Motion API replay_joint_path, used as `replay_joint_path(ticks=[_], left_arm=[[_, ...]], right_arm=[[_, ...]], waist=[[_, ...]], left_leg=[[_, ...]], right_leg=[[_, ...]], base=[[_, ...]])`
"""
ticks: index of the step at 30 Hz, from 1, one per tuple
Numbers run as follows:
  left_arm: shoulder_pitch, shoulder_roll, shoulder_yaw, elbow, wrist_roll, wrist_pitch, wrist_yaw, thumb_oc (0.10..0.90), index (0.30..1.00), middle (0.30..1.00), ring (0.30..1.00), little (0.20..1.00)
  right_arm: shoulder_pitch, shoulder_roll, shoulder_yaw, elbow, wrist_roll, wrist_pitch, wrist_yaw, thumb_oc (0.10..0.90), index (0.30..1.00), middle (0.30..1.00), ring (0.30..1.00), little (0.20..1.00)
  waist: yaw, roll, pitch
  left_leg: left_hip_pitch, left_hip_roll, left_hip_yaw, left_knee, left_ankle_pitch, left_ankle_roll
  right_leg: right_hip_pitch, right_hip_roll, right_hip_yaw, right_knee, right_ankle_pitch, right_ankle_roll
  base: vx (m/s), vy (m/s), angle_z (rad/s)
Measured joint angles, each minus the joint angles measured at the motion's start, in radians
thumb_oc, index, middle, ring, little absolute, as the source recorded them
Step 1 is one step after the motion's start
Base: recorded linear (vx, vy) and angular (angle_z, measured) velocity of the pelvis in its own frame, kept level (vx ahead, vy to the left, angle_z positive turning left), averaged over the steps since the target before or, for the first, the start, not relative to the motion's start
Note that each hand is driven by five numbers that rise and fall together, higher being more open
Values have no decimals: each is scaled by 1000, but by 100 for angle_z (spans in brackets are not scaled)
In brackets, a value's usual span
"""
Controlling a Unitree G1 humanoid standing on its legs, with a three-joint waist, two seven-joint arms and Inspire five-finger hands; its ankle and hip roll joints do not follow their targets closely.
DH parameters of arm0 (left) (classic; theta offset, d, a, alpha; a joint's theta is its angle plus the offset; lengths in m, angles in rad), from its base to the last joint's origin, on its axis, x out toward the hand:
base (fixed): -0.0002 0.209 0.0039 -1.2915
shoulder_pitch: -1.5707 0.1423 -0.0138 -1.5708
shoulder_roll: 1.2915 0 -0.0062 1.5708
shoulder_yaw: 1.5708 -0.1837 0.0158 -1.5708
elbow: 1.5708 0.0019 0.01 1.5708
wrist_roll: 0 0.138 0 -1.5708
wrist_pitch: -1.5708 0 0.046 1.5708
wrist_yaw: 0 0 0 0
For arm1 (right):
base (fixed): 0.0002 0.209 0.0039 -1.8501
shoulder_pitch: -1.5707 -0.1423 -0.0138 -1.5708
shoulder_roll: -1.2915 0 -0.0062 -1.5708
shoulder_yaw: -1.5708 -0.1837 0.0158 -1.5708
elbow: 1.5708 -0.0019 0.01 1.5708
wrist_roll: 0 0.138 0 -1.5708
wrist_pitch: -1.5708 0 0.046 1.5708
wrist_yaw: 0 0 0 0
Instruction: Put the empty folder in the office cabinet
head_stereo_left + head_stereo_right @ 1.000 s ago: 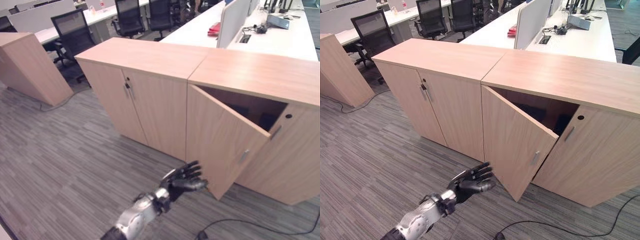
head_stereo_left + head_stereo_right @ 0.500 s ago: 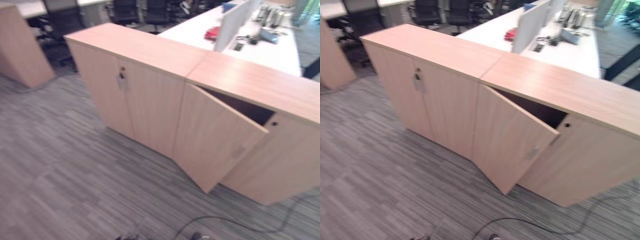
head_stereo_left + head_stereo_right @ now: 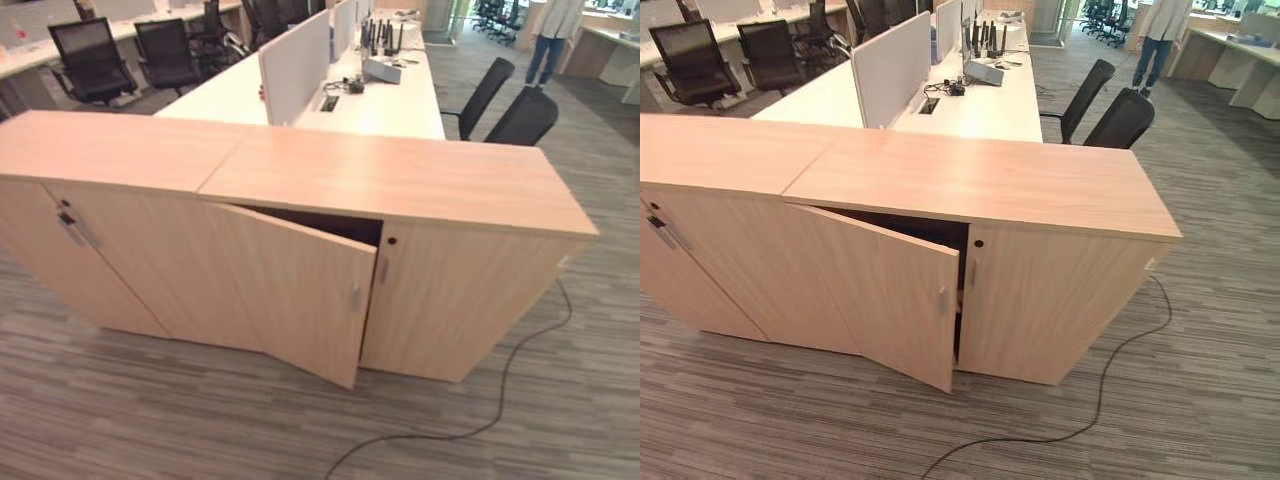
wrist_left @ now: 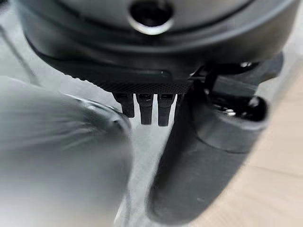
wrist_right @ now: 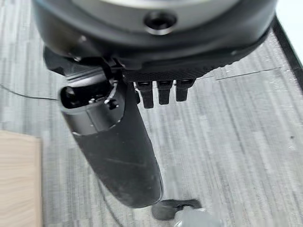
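Note:
A low light-wood office cabinet [image 3: 390,178] stands across the carpet in front of me. Its left door [image 3: 295,290] is ajar and swung outwards, with a dark gap [image 3: 335,224] behind its top edge; the inside is too dark to read. The right door [image 3: 465,300] is closed. My left hand [image 4: 199,170] hangs with straight fingers and nothing in it, beside a pale wooden surface. My right hand [image 5: 118,156] hangs over the grey carpet, also with straight fingers and holding nothing.
A second cabinet [image 3: 100,150] with closed doors adjoins on the left. Behind them run white desks [image 3: 380,95] with a divider screen [image 3: 295,50] and black office chairs [image 3: 520,115]. A person [image 3: 548,40] stands far back on the right. Striped carpet [image 3: 150,410] lies in front.
The camera has swung to the right, so the cabinet now sits centred. My left hand, raised near the open door's lower corner a second ago, has dropped out of the eye views.

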Motion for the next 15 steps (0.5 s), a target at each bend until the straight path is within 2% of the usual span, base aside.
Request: replay_joint_path(ticks=[1,2,3,4,5,6,8,11,12,13,15], left_arm=[[-11,-12,-16,-14,0,1,-1,800,900,900,900,900],[-54,-50,-86,-65,2,-17,0,800,900,900,900,900],[-52,-51,-81,-52,3,-18,4,800,900,900,900,900],[-38,-50,-65,-46,17,-28,24,800,900,900,900,900],[-29,-49,-54,-53,21,-50,48,800,900,900,900,900],[-41,-41,-19,-28,42,-65,68,800,900,900,900,900],[-38,-34,23,33,50,-66,85,800,900,900,900,900],[12,-41,35,58,48,-64,84,800,900,900,900,900],[23,-44,34,58,49,-61,83,800,900,900,900,900],[48,-47,8,56,49,-59,83,800,900,900,900,900],[43,-46,-122,31,104,-52,75,800,900,900,900,900]], right_arm=[[-4,-3,4,1,-2,-5,-4,800,900,900,900,900],[-41,-2,15,14,-17,-16,-31,800,900,900,900,900],[-46,4,14,11,-17,-20,-32,800,900,900,900,900],[-69,16,15,6,-16,-23,-47,800,900,900,900,900],[-85,29,15,-1,-16,-28,-71,800,900,900,900,900],[-88,36,14,1,-16,-46,-75,800,900,900,900,900],[-80,38,12,9,-16,-61,-80,800,900,900,900,900],[-69,27,0,11,-16,-60,-86,800,900,900,900,900],[-67,26,1,9,-16,-59,-85,800,900,900,900,900],[-66,23,1,8,-16,-60,-86,800,900,900,900,900],[-71,12,16,-8,-24,-58,-82,800,900,900,900,900]], waist=[[1,11,11],[25,10,50],[18,13,54],[21,20,63],[33,11,79],[45,14,96],[44,16,102],[42,46,91],[42,58,83],[43,80,64],[41,108,37]], left_leg=[[-43,-49,-50,13,-35,9],[-130,-285,-275,-165,-55,46],[-141,-301,-268,-225,-46,57],[-141,-322,-286,-290,-38,65],[-132,-351,-354,-340,-20,49],[-121,-357,-318,-349,1,69],[-45,-341,-255,-375,-1,74],[140,-321,-249,-591,20,114],[179,-314,-250,-627,37,131],[192,-307,-242,-627,41,143],[164,-319,-222,-622,46,145]], right_leg=[[-4,1,6,7,-2,-19],[-40,-20,20,2,20,-5],[-41,-13,22,-15,28,-1],[-35,1,51,-19,24,7],[-44,3,67,-18,31,13],[-42,4,77,-19,40,8],[-19,6,77,-19,33,19],[-15,3,87,-18,28,29],[-18,3,98,-18,31,33],[-25,3,103,-18,34,39],[-57,-11,111,-20,40,65]], base=[[-124,-81,-36],[-6,-57,-27],[7,-49,-41],[26,-27,-43],[47,33,-60],[102,91,-42],[115,115,-6],[113,124,-4],[94,139,-13],[65,128,-24],[74,122,-11]])
